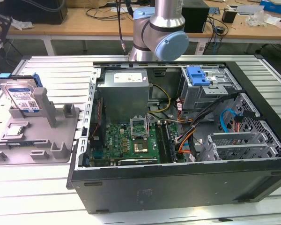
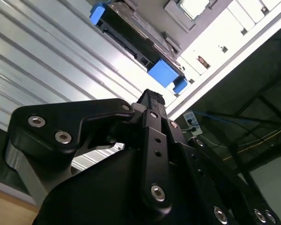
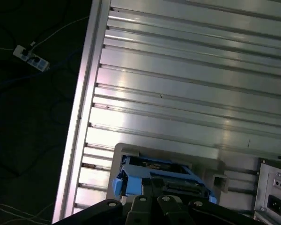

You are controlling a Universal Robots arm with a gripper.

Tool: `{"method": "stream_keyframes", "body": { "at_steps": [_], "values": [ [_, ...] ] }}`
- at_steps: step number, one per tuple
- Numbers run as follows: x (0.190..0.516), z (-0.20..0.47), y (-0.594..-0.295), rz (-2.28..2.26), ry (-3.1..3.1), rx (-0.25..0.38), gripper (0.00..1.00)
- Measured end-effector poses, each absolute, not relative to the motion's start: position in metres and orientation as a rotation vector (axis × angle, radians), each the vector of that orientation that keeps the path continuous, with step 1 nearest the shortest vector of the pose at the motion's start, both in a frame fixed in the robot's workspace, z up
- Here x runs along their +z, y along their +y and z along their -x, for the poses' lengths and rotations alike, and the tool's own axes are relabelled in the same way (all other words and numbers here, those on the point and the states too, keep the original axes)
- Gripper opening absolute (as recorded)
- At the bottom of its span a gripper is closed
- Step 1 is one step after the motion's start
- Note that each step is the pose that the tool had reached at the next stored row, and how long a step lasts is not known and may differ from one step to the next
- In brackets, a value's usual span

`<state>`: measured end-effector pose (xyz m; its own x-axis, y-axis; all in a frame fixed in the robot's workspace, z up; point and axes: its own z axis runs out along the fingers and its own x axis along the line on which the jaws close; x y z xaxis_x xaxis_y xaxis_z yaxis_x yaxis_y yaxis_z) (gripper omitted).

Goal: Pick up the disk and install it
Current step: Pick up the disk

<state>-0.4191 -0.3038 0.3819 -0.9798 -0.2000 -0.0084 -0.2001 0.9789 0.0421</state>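
Black gripper (image 2: 150,101), clenched, aims at the silver blue-framed disk (image 1: 24,96) in a grey plastic holder (image 1: 61,140) at the bench's (image 1: 47,70) edge; approach squarely, I'd judge.

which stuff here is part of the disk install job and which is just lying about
Job: disk, propped in grey holder; open computer case.
Lying about: square chip on the holder; power strip on the floor; bench clutter behind.
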Motion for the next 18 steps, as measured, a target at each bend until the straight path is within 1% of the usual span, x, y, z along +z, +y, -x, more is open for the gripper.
{"method": "stream_keyframes", "body": {
  "at_steps": [9,18],
  "values": [
    [0.3819,0.4188,-0.3038,0.665,3.071,0.065,0.11],
    [0.382,0.4184,-0.3038,0.898,3.014,0.064,0.11]
  ]
}}
